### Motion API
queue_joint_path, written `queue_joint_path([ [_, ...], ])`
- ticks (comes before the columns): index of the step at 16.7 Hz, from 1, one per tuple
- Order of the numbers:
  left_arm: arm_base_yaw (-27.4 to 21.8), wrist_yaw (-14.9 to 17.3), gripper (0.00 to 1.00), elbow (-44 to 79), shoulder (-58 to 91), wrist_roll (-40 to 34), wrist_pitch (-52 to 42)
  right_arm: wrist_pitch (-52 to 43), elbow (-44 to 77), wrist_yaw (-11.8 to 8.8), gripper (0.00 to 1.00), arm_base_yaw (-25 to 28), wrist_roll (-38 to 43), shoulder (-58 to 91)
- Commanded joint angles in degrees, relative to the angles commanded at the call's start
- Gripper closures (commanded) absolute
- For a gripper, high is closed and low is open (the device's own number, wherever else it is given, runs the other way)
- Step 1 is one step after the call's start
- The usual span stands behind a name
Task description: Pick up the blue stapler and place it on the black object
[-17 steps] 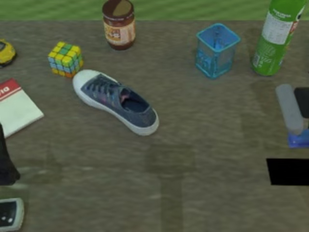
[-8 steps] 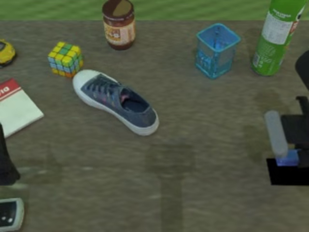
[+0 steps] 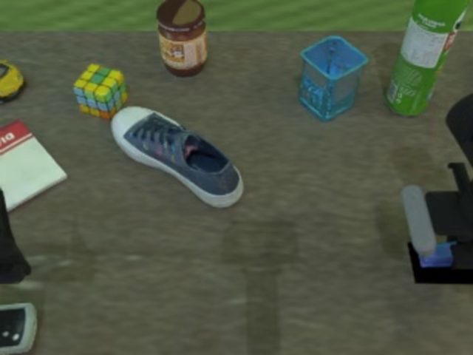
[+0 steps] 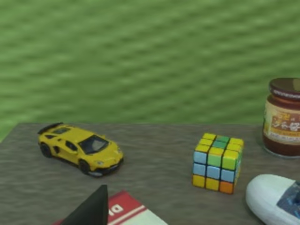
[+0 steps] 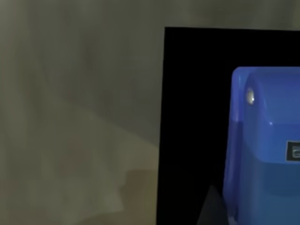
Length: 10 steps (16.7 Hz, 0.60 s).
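Note:
The blue stapler point(image 3: 437, 256) hangs over the left end of the black object point(image 3: 446, 275), at the table's right edge. The long grey piece point(image 3: 418, 218) beside it is part of my right gripper. My right gripper point(image 3: 443, 238) is shut on the stapler from the right. The right wrist view has the blue stapler point(image 5: 267, 150) close up over the black object point(image 5: 197, 117); whether they touch cannot be told. My left arm point(image 3: 9, 248) stays parked at the left edge.
A navy shoe point(image 3: 177, 155) lies left of centre. At the back stand a colour cube point(image 3: 100, 90), a brown jar point(image 3: 182, 37), a translucent blue cup point(image 3: 331, 76) and a green bottle point(image 3: 421, 59). A yellow car point(image 3: 7, 80), a book point(image 3: 22, 166) and a grey-rimmed device point(image 3: 15, 328) line the left side.
My right gripper has carried the stapler toward the front and a little left, from behind the black rectangle to over its left end. The left arm has not moved.

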Motion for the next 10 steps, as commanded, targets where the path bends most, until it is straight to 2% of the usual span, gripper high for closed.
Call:
queue_joint_path([
  [10,0.0,0.0,0.0,0.0,0.0,0.0,0.0,0.0,0.0,0.0,0.17,0.0,0.0,0.0],
])
